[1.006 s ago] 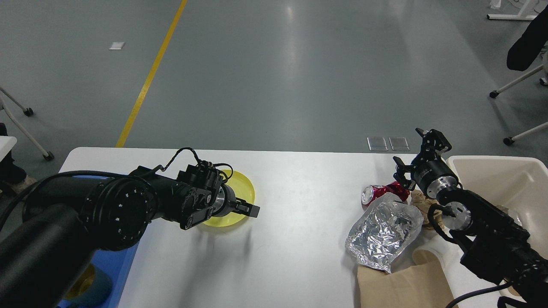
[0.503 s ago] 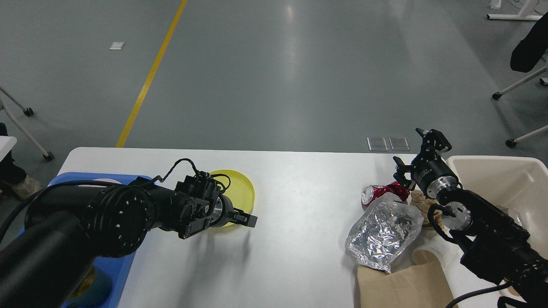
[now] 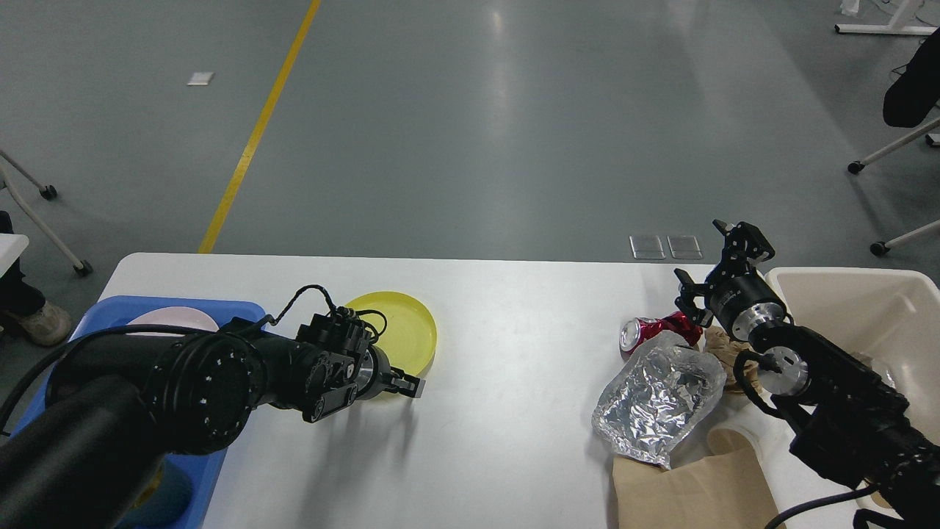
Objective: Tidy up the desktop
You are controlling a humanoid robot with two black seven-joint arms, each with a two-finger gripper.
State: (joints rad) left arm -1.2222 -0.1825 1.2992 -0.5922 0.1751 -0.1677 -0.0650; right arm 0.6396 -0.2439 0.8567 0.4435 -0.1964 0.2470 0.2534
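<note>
Your left gripper [image 3: 406,385] sits at the near rim of the yellow plate [image 3: 400,330], its fingers close together and seemingly pinching that rim, though from the head view you cannot tell for sure that the grip is closed on it. Over the last second the arm has drawn back toward you and to the left of where it was, and the plate now shows far more of its face; it has not slid with the gripper, which leaves open whether you have it. Left of the plate lies the blue tray [image 3: 213,307], now uncovered enough to show a pale pink dish [image 3: 172,320] inside, so the likely move is dragging or lifting the plate over into that tray. The desktop [image 3: 514,411] runs white and wide beneath all of this. Well to the right of the plate, the red can [image 3: 650,328], the crumpled foil bag [image 3: 657,397] and the brown paper [image 3: 698,481] have not budged. Your right gripper [image 3: 716,261] holds the same pose beyond them, spread wide and carrying nothing, just beside the beige bin [image 3: 852,283].
</note>
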